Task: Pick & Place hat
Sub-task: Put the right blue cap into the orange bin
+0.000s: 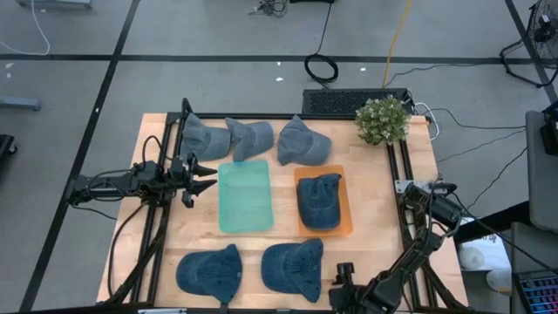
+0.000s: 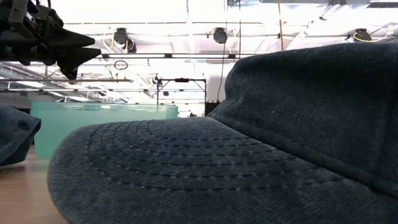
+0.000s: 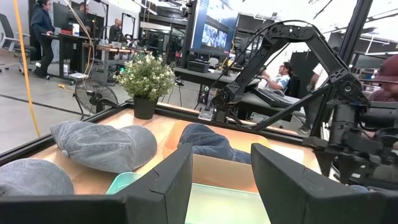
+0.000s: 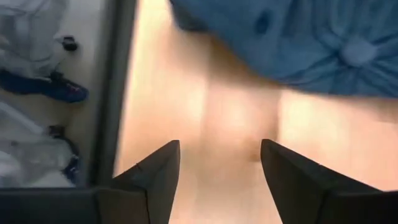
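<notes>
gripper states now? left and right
Left gripper: open, empty, at the green tray's left edge.
Right gripper: open, empty, over bare table near a hat.

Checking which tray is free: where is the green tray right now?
In the high view, the green tray lies mid-table, empty, left of the orange tray holding a hat, just right of the left tool.

Denim-blue hats (image 1: 304, 140); teal tray (image 1: 245, 196); orange tray (image 1: 347, 212); wood-tone table (image 1: 375, 190).
</notes>
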